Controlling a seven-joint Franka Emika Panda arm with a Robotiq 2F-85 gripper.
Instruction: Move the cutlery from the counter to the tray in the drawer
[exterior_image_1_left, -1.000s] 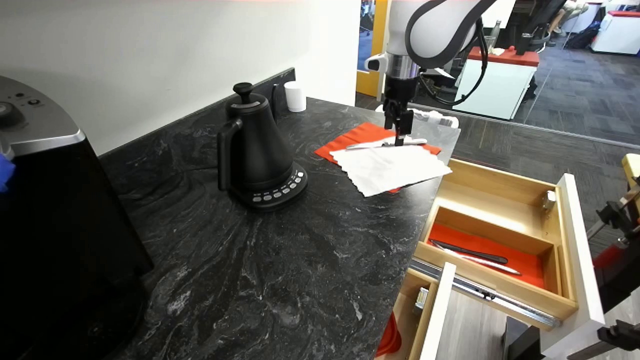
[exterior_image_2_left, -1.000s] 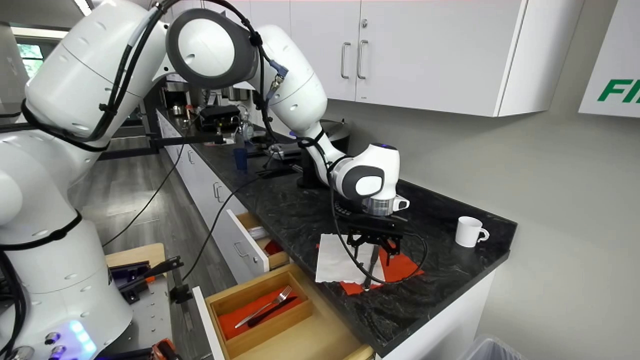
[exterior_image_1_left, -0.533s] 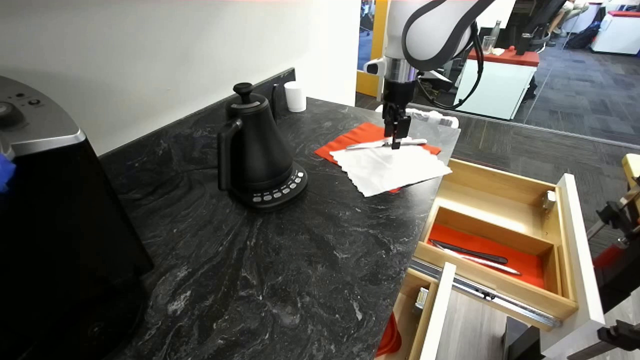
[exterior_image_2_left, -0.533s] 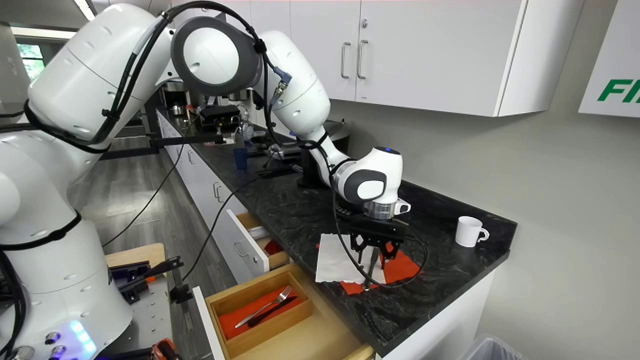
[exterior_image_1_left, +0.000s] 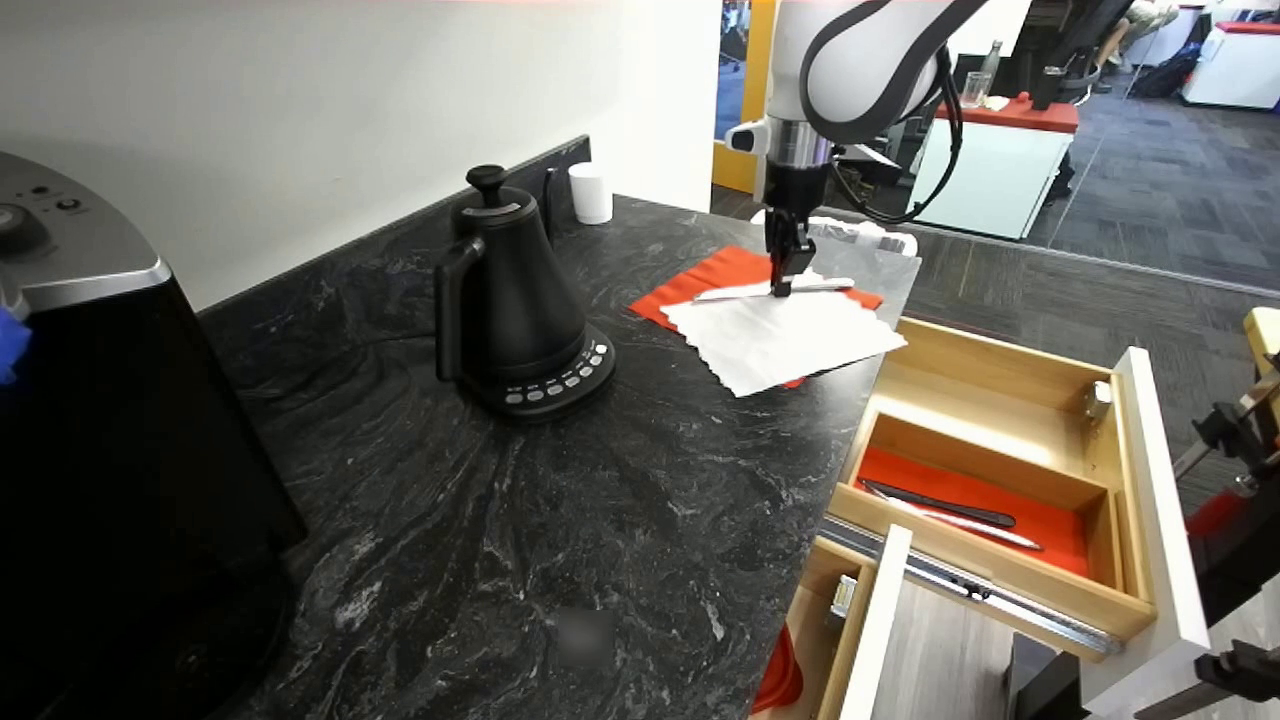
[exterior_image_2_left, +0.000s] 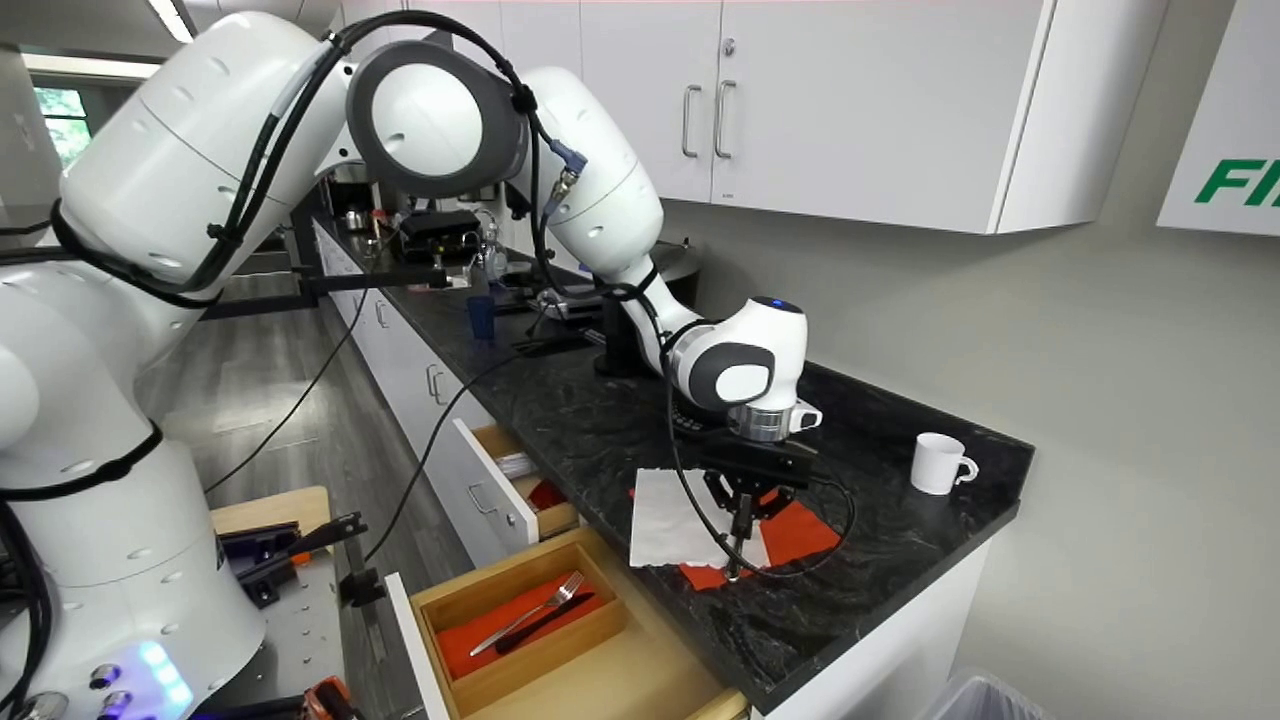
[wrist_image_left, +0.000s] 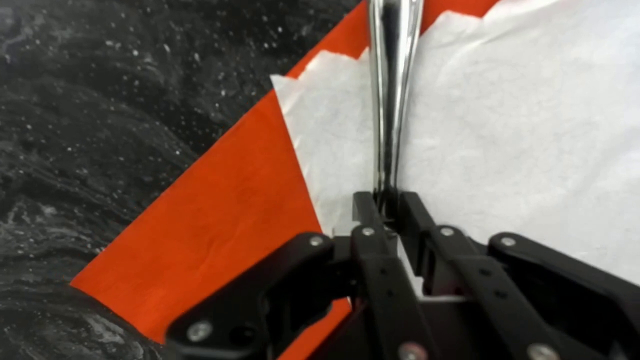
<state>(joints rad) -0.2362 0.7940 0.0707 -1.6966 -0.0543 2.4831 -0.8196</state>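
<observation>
Cutlery (wrist_image_left: 391, 100) lies across the white napkin (wrist_image_left: 510, 125) and red napkin (wrist_image_left: 215, 235) on the desk (exterior_image_1_left: 450, 520), grasped by the gripper (wrist_image_left: 387, 204); a fork (exterior_image_2_left: 527, 617) and knife (exterior_image_2_left: 545, 625) rest in the tray (exterior_image_2_left: 550, 656) of the drawer (exterior_image_2_left: 640, 675).

White cabinets (exterior_image_2_left: 850, 110), grey wall (exterior_image_2_left: 1120, 370), plank floor (exterior_image_2_left: 240, 385), small window (exterior_image_2_left: 62, 120)

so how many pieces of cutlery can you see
3: a fork and a dark utensil in the tray, and a silver utensil gripped by the end effector over the white napkin; more could be hidden.
</observation>
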